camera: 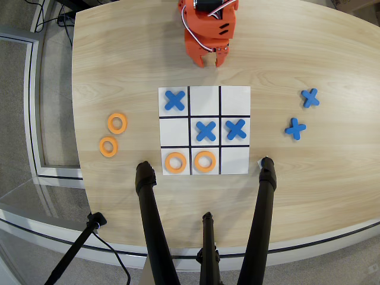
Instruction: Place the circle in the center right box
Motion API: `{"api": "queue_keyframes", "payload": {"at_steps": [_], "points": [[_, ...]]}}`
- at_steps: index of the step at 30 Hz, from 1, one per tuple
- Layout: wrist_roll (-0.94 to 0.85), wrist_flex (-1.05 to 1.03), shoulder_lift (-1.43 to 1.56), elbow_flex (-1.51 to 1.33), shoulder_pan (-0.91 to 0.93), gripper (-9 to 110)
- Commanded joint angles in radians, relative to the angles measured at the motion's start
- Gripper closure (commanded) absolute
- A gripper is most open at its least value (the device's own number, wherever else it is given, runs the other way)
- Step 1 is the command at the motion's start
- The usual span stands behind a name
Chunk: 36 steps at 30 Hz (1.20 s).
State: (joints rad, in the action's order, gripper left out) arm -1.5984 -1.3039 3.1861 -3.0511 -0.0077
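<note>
From my seat the job looks barely begun. Going left to right in the overhead view, 2 spare orange rings lie on the bare wood well off to the left of the jaws and lower in the picture; I take the upper one as the circle (117, 123), with the other ring (108, 146) just beside it. Next comes the grid sheet (204, 89), directly below the jaws, where the middle-row end cell on its left, the center right box (174, 131), is empty; 2 orange rings already sit in the bottom row and 3 blue X pieces fill other cells. The gripper (209, 62) hovers above the sheet's top edge, jaws parted a little and holding nothing. Far to the right of the jaws lie 2 spare blue X pieces (302, 113). What is left, I judge: reach, grasp, carry and set down.
</note>
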Motion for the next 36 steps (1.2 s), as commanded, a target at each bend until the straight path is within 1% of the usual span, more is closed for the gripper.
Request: {"api": "queue_keyframes", "payload": {"at_steps": [1, 8, 13, 15, 17, 27, 36], "points": [[0.002, 0.014, -0.094, 0.129, 0.034, 88], [0.009, 0.091, -0.348, 0.354, 0.109, 88], [0.015, 0.284, -0.517, 0.426, 0.181, 88], [0.023, 0.353, -0.583, 0.449, 0.207, 83], [0.031, 0.405, -0.65, 0.483, 0.233, 83], [0.057, 0.43, -1.085, 0.847, 0.354, 83], [0.057, 0.457, -1.399, 1.12, 0.48, 83]]}}
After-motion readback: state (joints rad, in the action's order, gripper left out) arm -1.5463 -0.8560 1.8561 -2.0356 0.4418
